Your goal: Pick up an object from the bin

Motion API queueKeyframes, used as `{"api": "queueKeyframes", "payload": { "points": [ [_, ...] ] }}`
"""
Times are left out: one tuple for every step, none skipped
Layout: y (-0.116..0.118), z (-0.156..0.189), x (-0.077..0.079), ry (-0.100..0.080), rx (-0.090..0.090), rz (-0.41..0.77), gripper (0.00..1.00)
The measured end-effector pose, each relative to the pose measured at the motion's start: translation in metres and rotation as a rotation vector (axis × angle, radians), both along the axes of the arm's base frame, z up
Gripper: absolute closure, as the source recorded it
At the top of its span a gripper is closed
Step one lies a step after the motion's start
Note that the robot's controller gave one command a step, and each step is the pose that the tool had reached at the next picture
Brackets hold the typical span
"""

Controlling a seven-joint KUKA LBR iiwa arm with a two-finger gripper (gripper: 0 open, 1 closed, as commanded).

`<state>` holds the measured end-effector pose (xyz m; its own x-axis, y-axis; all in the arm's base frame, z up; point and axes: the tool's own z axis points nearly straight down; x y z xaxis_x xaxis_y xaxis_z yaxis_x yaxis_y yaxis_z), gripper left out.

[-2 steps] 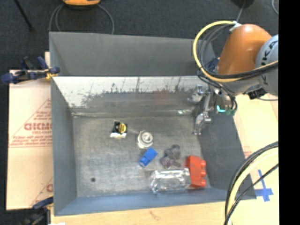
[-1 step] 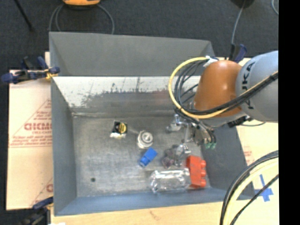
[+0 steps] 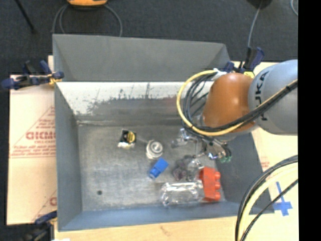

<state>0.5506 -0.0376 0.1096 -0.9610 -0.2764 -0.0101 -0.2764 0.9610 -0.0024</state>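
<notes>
Arm reaching in from the right of the frame, its orange-covered wrist hanging over the right part of the grey metal bin (image 3: 67,149). Tool (image 3: 198,156) sitting low over the bin floor, right of centre. How far it is open, and whether it is gripping anything: cannot tell, wrist and cables are masking it.

Nearest things:
- small dark purplish piece (image 3: 180,173) lying just below the tool
- red plastic block (image 3: 211,184) lying just beside it, lower right
- clear plastic piece (image 3: 179,193) lying along the bottom wall, touching the red block
- blue block (image 3: 158,168) and silvery round cap (image 3: 154,148) lying left of the tool
- yellow-and-black item (image 3: 127,137) lying well apart, further left
</notes>
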Motion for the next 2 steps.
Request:
{"api": "queueKeyframes", "payload": {
  "points": [
    [0.000,-0.002,-0.002,0.005,-0.001,0.003,1.00],
    [0.000,0.021,-0.008,0.002,-0.002,0.040,1.00]
  ]
}}
